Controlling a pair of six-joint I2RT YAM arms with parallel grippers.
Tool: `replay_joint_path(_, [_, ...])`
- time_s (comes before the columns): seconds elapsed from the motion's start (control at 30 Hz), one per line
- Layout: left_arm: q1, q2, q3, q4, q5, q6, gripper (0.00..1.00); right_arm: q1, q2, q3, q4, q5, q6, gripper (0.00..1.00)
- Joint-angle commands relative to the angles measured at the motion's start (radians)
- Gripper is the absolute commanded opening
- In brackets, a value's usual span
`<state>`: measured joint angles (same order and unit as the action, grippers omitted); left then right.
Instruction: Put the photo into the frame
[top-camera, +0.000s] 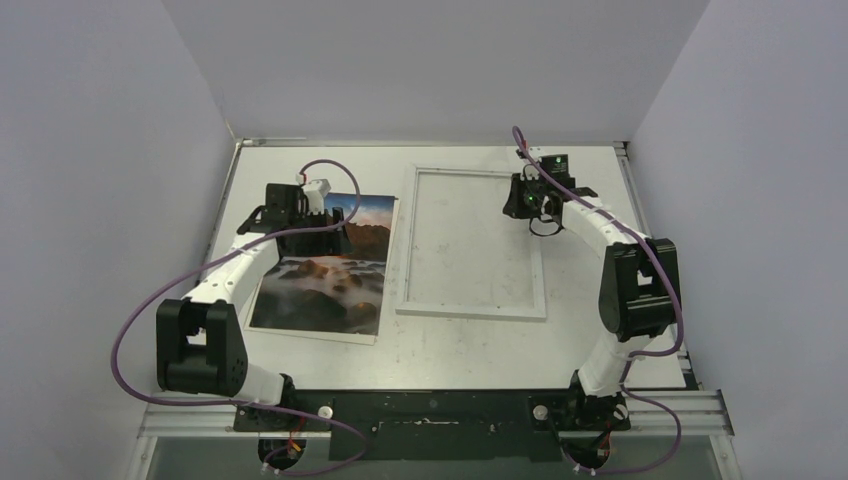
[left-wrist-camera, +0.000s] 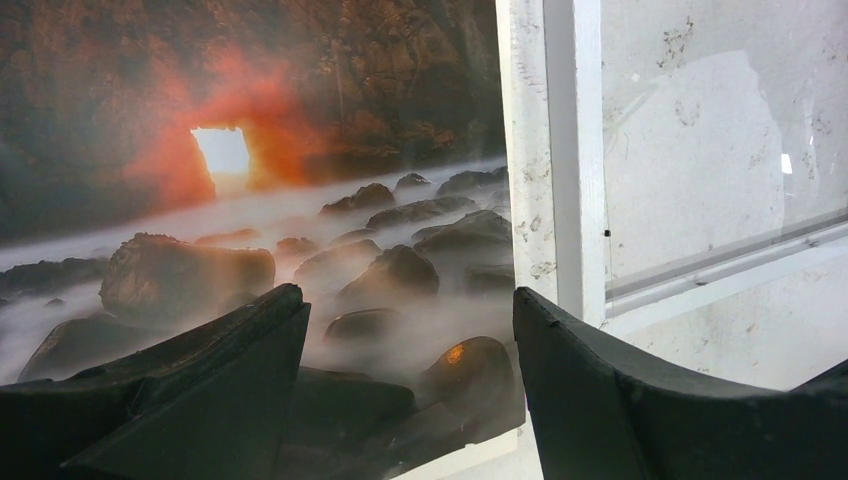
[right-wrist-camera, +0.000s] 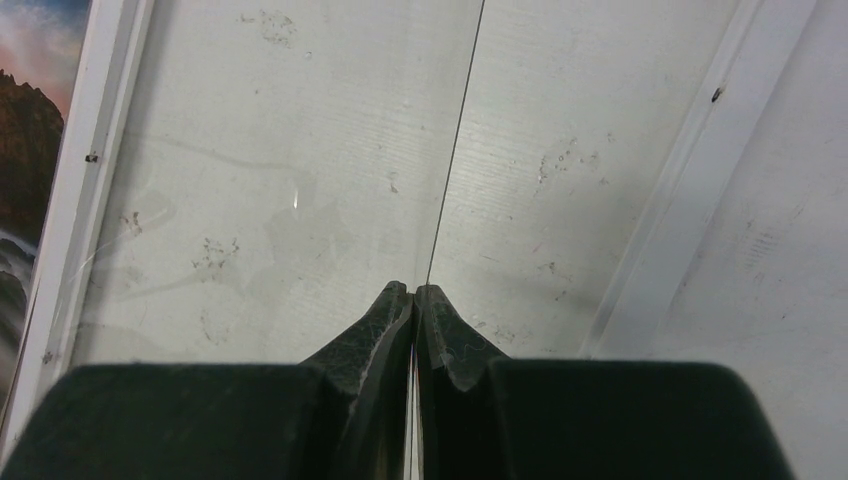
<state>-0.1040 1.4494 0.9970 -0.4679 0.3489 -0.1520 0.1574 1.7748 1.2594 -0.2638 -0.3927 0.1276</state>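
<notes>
Currently itemised, view by view.

Left wrist view: left gripper (left-wrist-camera: 408, 295), jaws wide apart with nothing between them, poised low over the right margin of the glossy rectangular photo of dark rocks, white mist and an orange glow (left-wrist-camera: 250, 200). The photo lies flat on the table. Its right edge is just beside the left rail of the thin white rectangular picture frame (left-wrist-camera: 572, 150), and it is not yet inside.

Right wrist view: right gripper (right-wrist-camera: 413, 290), jaws pressed together above the frame's interior. A fine straight line runs away from between the tips, possibly the edge of a clear sheet. Whether anything is pinched cannot be told.

Risks, as judged: a glossy print lying flat offers no edge to pinch, so the fingers may skid, crease a corner, or push the print under the frame rail. The frame looks light and may slide when the photo meets it, unless it is held down.

Top view: white tabletop (top-camera: 470, 350), scuffed and smudged. Photo to the left, frame at centre, side by side, long sides running near to far. Pale grey walls (top-camera: 420, 60) enclose the left, far and right sides. Purple cables (top-camera: 330, 162) loop from both arms.
</notes>
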Motion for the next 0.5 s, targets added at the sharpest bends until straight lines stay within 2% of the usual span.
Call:
replay_joint_path(0.0, [-0.008,-0.032,0.009,0.002,0.009,0.012,0.73,-0.001,-0.016,0.048,0.040,-0.011,-0.021,0.05])
replay_joint_path(0.47, [-0.054,-0.021,0.024,0.006,-0.006,0.014,0.73,0.002,-0.037,-0.031,0.095,-0.030,0.014,0.05])
